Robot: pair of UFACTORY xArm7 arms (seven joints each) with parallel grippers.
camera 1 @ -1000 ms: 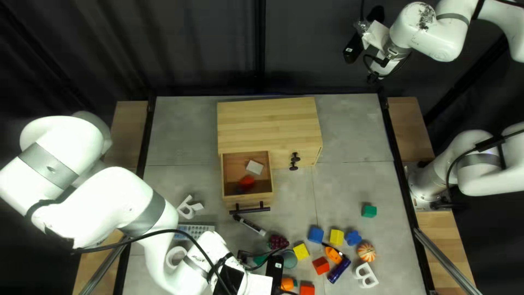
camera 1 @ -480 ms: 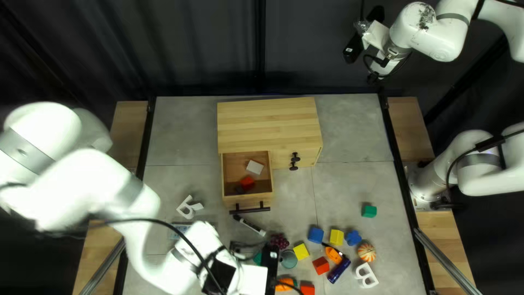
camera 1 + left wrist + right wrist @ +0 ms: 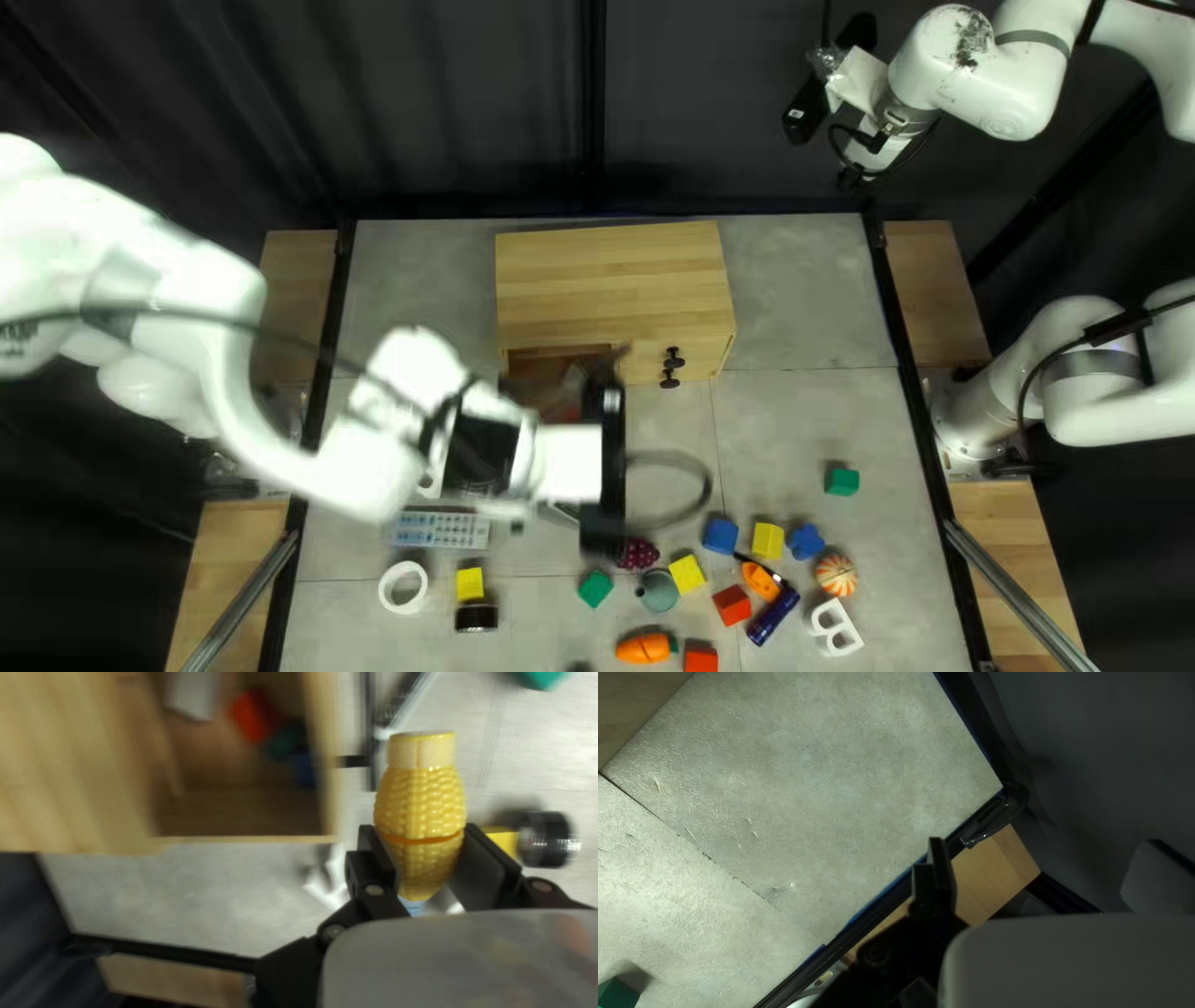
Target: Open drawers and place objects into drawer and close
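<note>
In the top left view my left gripper (image 3: 603, 467) is over the front of the pulled-out drawer (image 3: 548, 361), hiding most of it. The wooden cabinet (image 3: 610, 280) stands at the back. My left gripper (image 3: 431, 852) in its wrist view is shut on a yellow toy corn (image 3: 422, 806), beside the open drawer (image 3: 243, 812). Inside lie a white block (image 3: 194, 694), a red one (image 3: 252, 715), and green and blue things. My right gripper (image 3: 850, 178) hangs near the table's far right corner; in its wrist view, the gripper (image 3: 1036, 865) is open and holds nothing.
Two dark knobs (image 3: 672, 367) are on the cabinet's right front. Loose toys lie nearer: a green block (image 3: 842, 480), blue block (image 3: 720, 535), striped ball (image 3: 835, 574), orange carrot (image 3: 645, 647). A remote (image 3: 442, 529), white ring (image 3: 402, 586) and black roll (image 3: 476, 617) lie at left.
My left gripper has moved from the table's near edge up toward the drawer, uncovering the black roll, a yellow block and the carrot. The right arm has stayed still.
</note>
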